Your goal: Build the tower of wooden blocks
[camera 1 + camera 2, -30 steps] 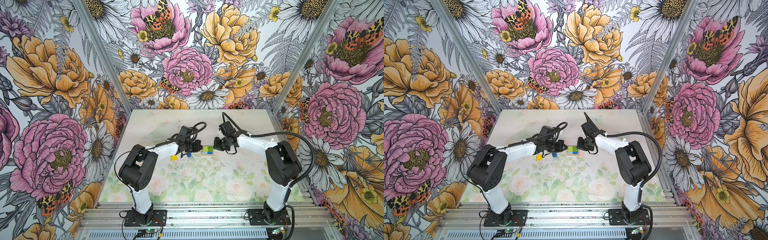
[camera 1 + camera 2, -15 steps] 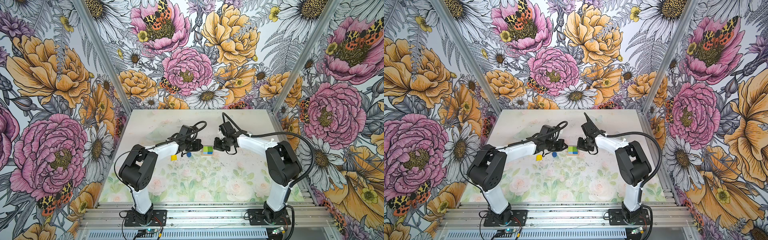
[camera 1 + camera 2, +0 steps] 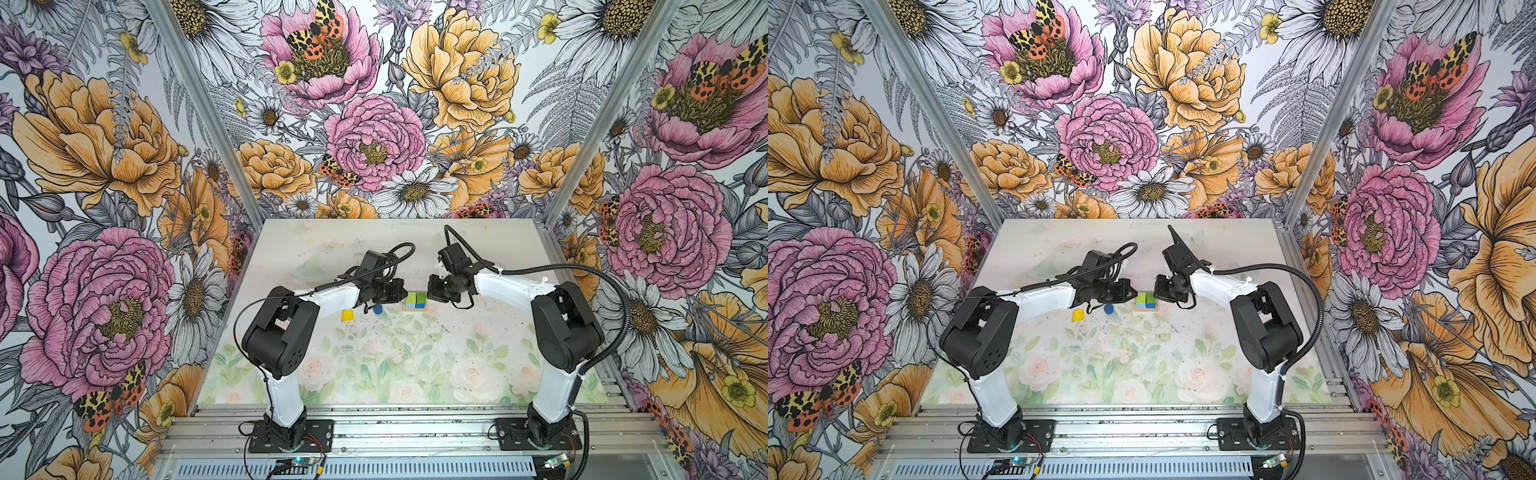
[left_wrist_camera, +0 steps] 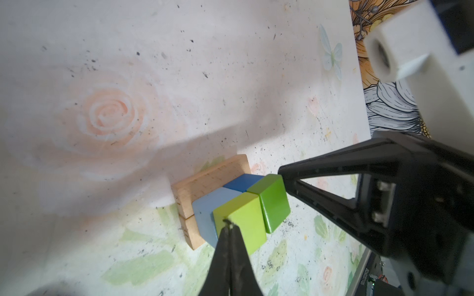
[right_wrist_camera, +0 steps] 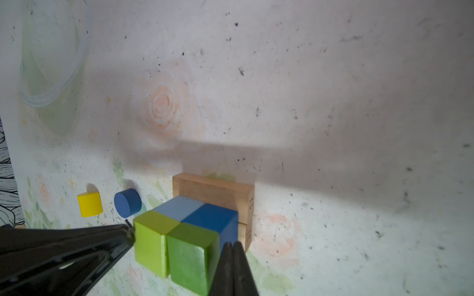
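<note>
A tan bar (image 5: 213, 191) is carrying small dark characters on its end face, right of centre in the right wrist view, perhaps "15". A dark part (image 4: 369, 276) is showing pale lettering at the lower right of the left wrist view, too small to read.

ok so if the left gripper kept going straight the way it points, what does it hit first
The light green cube: the shut left gripper has its tip right at that cube's side, apparently touching, though contact is hard to confirm.
</note>
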Tool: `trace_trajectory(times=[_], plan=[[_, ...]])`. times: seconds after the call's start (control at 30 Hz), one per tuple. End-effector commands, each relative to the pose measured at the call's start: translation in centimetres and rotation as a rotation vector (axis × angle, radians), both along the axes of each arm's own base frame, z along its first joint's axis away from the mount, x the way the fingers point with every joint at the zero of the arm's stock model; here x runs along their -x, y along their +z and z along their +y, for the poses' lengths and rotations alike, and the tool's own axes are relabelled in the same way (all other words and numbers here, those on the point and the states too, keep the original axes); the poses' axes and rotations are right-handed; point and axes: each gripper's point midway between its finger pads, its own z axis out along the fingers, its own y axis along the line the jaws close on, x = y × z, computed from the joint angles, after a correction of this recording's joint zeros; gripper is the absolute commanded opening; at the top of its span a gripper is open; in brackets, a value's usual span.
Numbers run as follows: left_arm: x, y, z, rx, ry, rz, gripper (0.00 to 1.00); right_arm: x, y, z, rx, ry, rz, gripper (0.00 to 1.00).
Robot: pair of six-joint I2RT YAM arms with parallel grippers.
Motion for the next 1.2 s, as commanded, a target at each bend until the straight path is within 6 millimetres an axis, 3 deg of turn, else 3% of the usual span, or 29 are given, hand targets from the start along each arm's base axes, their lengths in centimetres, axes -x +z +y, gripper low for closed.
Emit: trace_trajectory(times=[0.0, 0.4, 0.47, 0.73, 1.17], plan=[[0.0, -0.5, -0.4, -0.006, -0.005, 0.007, 0.00, -0.6, 1.3, -0.5, -0.005, -0.025, -0.046, 0.00], [0.0, -0.1, 0.0, -0.014, 0.003, -0.004, 0.00, -0.7, 1.9, -0.5, -0.013, -0.025, -0.058, 0.00], [-0.1, 1.7, 0.0, 0.004, 0.003, -0.038, 0.00, -0.7, 2.0, -0.5, -0.014, -0.026, -0.062, 0.00], [-0.1, 2.9, 0.2, 0.007, 0.012, -0.065, 0.00, -0.6, 2.2, 0.0, -0.020, -0.018, -0.063, 0.00], [-0.2, 2.1, 1.4, -0.037, 0.039, -0.048, 0.00, 0.0, 1.9, 0.9, -0.025, -0.001, -0.051, 0.00]])
